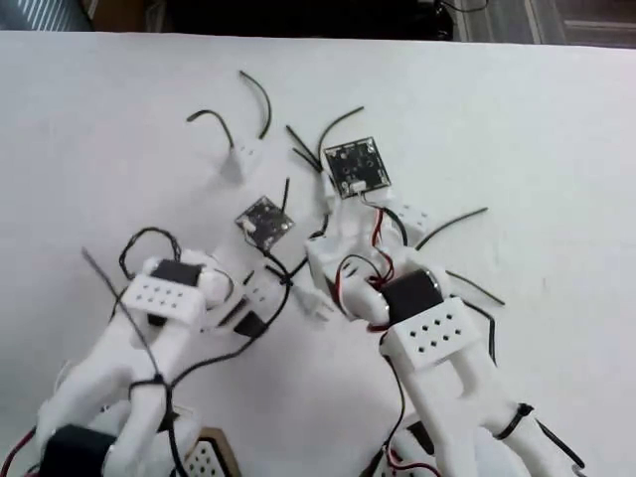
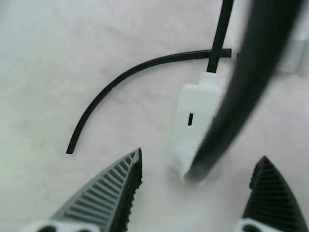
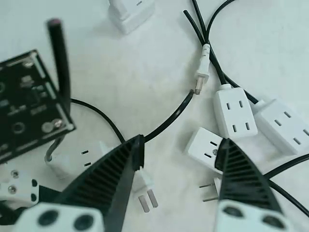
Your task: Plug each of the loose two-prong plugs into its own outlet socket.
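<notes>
On the white table [image 1: 556, 129] the left arm lies at about 7 o'clock and the right arm at about 5 o'clock, both directed to the centre, where most of the sockets and plugs are gathered. One wired socket [image 1: 243, 154] sits apart, at about 11 o'clock from the centre.

The left gripper [image 2: 200, 162] has its fingers wide apart, one on each side of a white socket block [image 2: 188, 101], and I cannot see them touching it. The long axis of the block runs straight away from the gripper, and one small slot shows on its face. A thick black cable [image 2: 241, 92], very blurred, crosses in front and hides one side of the block. A thin black wire [image 2: 159, 60] curves on the table beside it.

The right gripper [image 3: 182, 145] is also spread and holds nothing. Just beside one finger lies a white plug [image 3: 144, 188], its two prongs pointing back toward the base of the gripper; the finger covers part of its body. A second plug [image 3: 208, 191] is mostly hidden behind the other finger, and its prongs point toward the first plug. Farther out a slim plug [image 3: 202, 72] lies in line with its cable, prongs toward the gripper. Three sockets [image 3: 234, 111] lie close together beyond that finger, and the outermost is cut off by the edge. A circuit board [image 3: 29, 106] is partly cut off too.
</notes>
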